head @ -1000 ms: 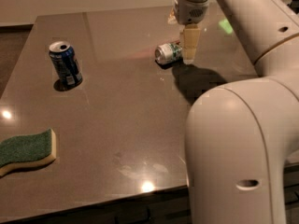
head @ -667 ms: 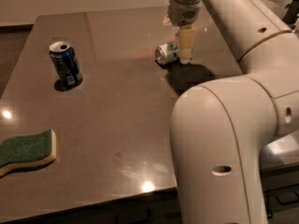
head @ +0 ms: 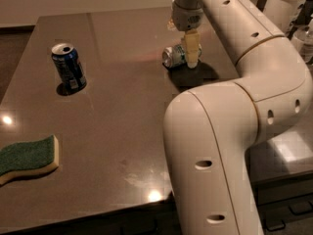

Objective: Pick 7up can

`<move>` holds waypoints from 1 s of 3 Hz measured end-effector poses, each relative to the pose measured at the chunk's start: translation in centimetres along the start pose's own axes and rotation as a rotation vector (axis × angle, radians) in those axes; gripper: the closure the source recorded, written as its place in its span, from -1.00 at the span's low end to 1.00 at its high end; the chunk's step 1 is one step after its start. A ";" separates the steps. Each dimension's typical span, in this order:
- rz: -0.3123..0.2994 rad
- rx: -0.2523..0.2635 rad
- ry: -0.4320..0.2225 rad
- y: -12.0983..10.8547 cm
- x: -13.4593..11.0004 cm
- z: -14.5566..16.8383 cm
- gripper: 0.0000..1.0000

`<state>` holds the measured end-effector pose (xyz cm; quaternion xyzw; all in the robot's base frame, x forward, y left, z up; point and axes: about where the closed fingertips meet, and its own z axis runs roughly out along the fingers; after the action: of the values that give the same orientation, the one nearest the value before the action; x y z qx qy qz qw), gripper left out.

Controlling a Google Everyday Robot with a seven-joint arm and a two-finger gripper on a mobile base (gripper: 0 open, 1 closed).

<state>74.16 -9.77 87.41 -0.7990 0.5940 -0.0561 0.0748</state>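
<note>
The pale yellow claw [head: 191,58] hangs point-down from the white arm [head: 244,58], low over the far right part of the dark brown counter [head: 122,126]. Only its near side shows, so whether it is spread wide, narrow or clamped cannot be told.

Right at the claw, partly behind it and sticking out to its left, lies the small silver-white 7up can with light green print [head: 173,57]. It is on its side on the counter, with one silver end turned to the left. The claw covers the can's right part, and a dark shadow lies on the counter just in front of both.

Well to the left of the claw and a little nearer the camera stands a dark blue soda can with a silver top [head: 68,67], upright.

Farthest from the claw, at the near left edge of the counter, a wavy green sponge with a yellow underside [head: 27,158] lies flat.
</note>
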 end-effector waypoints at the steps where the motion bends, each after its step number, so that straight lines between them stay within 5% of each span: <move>1: -0.022 -0.019 0.013 -0.2 0.2 1.1 -1.00; 3: -0.042 -0.037 0.018 -0.2 0.4 1.6 -0.16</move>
<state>74.76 -9.98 85.91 -0.8120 0.5786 -0.0542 0.0535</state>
